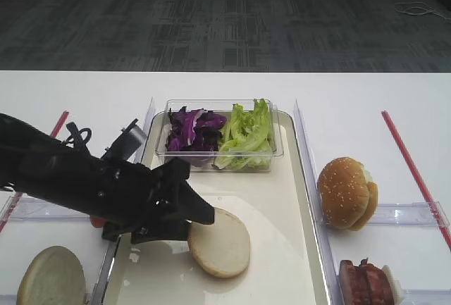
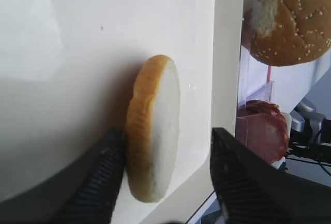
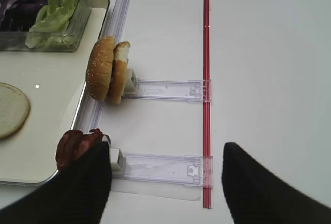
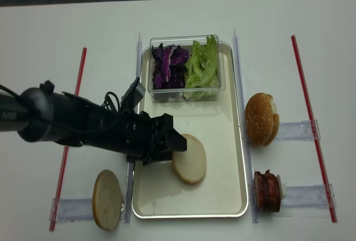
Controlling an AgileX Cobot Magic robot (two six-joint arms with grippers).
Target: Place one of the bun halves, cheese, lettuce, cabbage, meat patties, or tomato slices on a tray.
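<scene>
Lying tilted on the tray (image 4: 222, 135), cut face up, toward the near middle part of its cream floor: one of the bun halves (image 4: 189, 166). Reaching in over the tray's left rim, the left gripper (image 4: 179, 153), jaws standing apart on either side of that bun; in the left wrist view one finger (image 2: 103, 175) seeming to touch the tan crust, the other standing clear of the pale face, so not clamping. Sitting at the tray's far end, a clear plastic tub (image 4: 186, 68) holding the cabbage (image 4: 168, 68) on its left side and the lettuce (image 4: 202, 65) on its right. Resting off the tray near the tabletop's near left corner, a second bun half (image 4: 107, 200). Standing on edge just beyond the tray's right rim, a sesame-seeded bun (image 4: 260, 118), and nearer the front edge, the meat patties (image 4: 266, 191), both propped against clear plastic holders (image 4: 295, 131). Running along both sides of the tabletop, red strips (image 4: 310, 124). Showing only in its own wrist view, the right gripper (image 3: 165, 188), dark fingers spread wide over the tabletop, gripping nothing.
</scene>
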